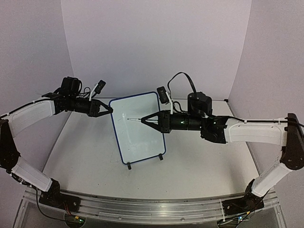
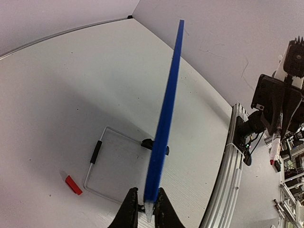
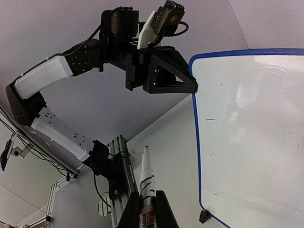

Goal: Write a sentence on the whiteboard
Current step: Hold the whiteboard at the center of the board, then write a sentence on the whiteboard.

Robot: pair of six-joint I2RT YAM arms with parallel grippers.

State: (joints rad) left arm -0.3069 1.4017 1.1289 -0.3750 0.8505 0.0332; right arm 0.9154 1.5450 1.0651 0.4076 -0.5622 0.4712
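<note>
Top external view: the whiteboard (image 1: 137, 128) stands upright at centre frame, its face blank, with no sentence on it yet. The left gripper (image 1: 108, 110) pinches the board's upper-left corner (in the left wrist view its fingers (image 2: 129, 209) sit tight on either side of the blue frame (image 2: 164, 123)). The right gripper (image 1: 144, 121) clamps a marker (image 1: 135, 119), tip well clear of the surface; there is no contact. My read is steadying before the first stroke — next comes light tip pressure, without tipping the board.

place: robot lab | cue: aluminium rail (image 1: 152, 206) — bare white walls (image 1: 152, 42) (enclosure)
</note>
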